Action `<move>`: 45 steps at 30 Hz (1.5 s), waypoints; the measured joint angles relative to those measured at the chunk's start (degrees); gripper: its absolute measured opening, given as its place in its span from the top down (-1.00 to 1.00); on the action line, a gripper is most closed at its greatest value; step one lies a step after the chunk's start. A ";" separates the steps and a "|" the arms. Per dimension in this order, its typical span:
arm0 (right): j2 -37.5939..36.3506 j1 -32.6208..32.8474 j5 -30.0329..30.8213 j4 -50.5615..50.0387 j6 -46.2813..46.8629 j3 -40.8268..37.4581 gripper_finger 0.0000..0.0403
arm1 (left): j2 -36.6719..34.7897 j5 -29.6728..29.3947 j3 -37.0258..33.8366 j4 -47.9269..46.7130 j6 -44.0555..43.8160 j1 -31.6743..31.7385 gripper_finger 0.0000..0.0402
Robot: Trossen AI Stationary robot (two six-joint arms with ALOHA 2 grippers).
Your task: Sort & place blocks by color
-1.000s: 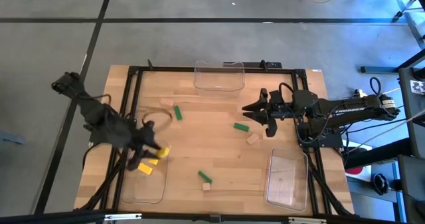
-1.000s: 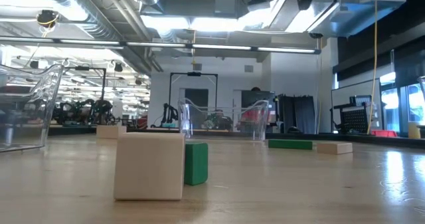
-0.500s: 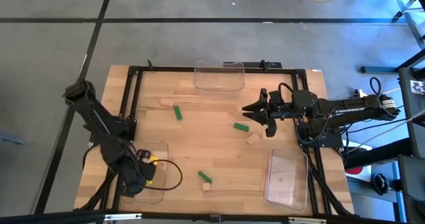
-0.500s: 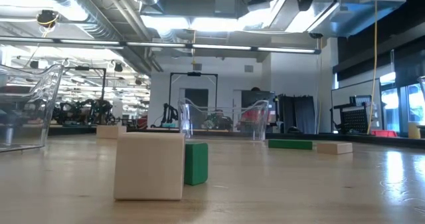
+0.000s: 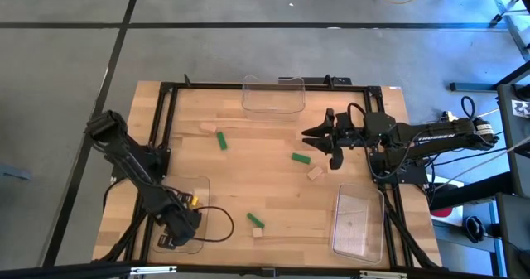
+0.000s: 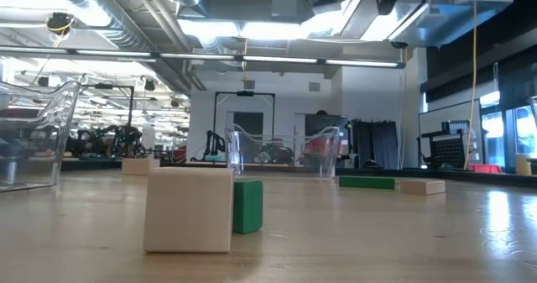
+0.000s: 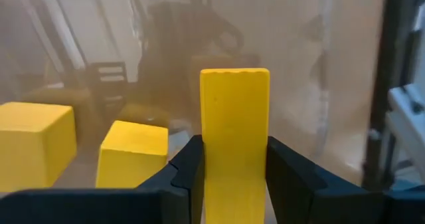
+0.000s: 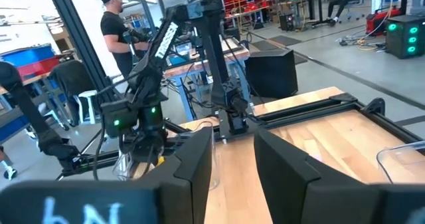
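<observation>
My left gripper (image 5: 180,226) reaches down into the clear near-left tray (image 5: 199,184), shut on a yellow block (image 7: 235,117). Two more yellow blocks (image 7: 33,141) (image 7: 133,151) lie on that tray's floor; a bit of yellow (image 5: 192,200) also shows from above. Three green blocks (image 5: 221,140) (image 5: 301,157) (image 5: 255,221) and three wooden blocks (image 5: 207,128) (image 5: 315,173) (image 5: 257,233) lie flat on the table. My right gripper (image 5: 313,136) hovers level over the table's right part, open, nothing between its fingers (image 8: 192,164). My left gripper pinches the yellow block by its two long sides (image 7: 207,161) between its two fingers. The fingers come steeply from above and lie along the block. The block's free end (image 7: 235,81) sticks out past the fingertips; whether it touches the tray floor I cannot tell.
A clear tray (image 5: 272,95) stands at the far edge and another (image 5: 358,221) at the near right. A black frame (image 5: 166,113) borders the tabletop. A person (image 8: 119,24) stands in the room beyond the table. Bare wood lies at the table's middle.
My left gripper has gone toward the table's near edge and down into the near-left tray, tipping from a slant to pointing nearly straight down, the yellow block still between its fingers.
</observation>
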 joint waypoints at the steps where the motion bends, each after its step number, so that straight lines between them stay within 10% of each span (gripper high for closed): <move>1: 0.00 0.00 0.00 0.00 -0.06 0.00 0.42 | 0.62 0.06 -0.02 -0.08 0.00 0.00 0.43; 23: 0.00 0.00 -0.13 0.04 0.49 0.00 0.42 | 1.57 1.05 -0.02 -4.76 -0.81 1.67 0.08; 33: 0.00 0.00 -0.28 0.13 0.60 0.00 0.42 | -14.57 10.57 3.71 -4.84 -0.59 6.64 -0.04; 45: -0.02 0.00 -0.19 3.54 0.65 0.02 0.42 | -39.35 -34.31 10.69 11.26 22.09 25.91 -0.03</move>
